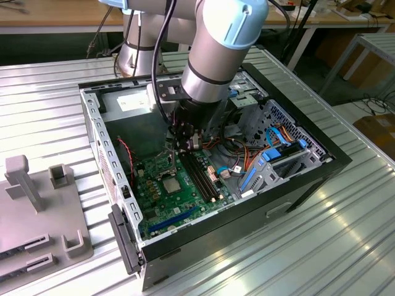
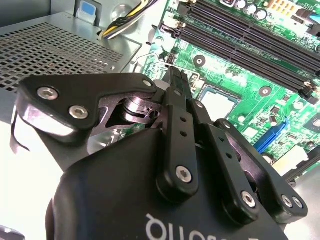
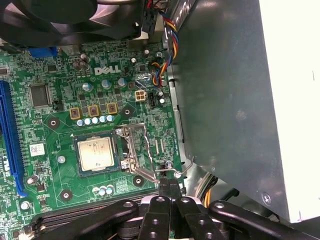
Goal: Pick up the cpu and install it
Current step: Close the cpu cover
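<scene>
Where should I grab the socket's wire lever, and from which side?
Grip the lever by its bent free end, next to the gripper. That end juts out towards the case wall, while the straight run lies close to the motherboard. Coming from above looks best.

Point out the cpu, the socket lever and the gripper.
cpu [image 3: 96, 153], first wrist view, middle of its metal top.
socket lever [image 3: 176, 170], first wrist view, its hooked wire end.
gripper [image 3: 169, 184], first wrist view, the fingertips.
</scene>
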Controlling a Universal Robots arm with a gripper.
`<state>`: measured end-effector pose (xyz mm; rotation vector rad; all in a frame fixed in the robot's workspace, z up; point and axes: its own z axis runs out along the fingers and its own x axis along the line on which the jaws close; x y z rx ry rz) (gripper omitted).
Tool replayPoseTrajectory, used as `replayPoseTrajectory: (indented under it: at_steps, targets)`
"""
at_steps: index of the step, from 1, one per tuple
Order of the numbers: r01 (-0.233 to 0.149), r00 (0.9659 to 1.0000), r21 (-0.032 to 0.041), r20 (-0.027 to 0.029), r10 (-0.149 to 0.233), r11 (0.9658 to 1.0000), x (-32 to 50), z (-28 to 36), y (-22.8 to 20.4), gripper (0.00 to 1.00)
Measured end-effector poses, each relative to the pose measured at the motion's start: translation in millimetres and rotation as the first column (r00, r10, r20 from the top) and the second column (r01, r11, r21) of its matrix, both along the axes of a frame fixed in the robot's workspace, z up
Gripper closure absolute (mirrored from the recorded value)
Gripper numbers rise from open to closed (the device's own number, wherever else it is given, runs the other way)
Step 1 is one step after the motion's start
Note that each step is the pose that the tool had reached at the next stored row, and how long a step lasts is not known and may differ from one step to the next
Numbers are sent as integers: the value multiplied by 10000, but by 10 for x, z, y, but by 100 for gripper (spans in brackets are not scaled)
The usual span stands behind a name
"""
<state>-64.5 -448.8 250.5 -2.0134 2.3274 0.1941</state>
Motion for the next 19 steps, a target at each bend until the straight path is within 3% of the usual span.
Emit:
replayPoseTrajectory:
  at_steps: [19]
  targets:
    - [-25, 10000, -5, -1, 25, 10000, -1, 0, -88, 89]
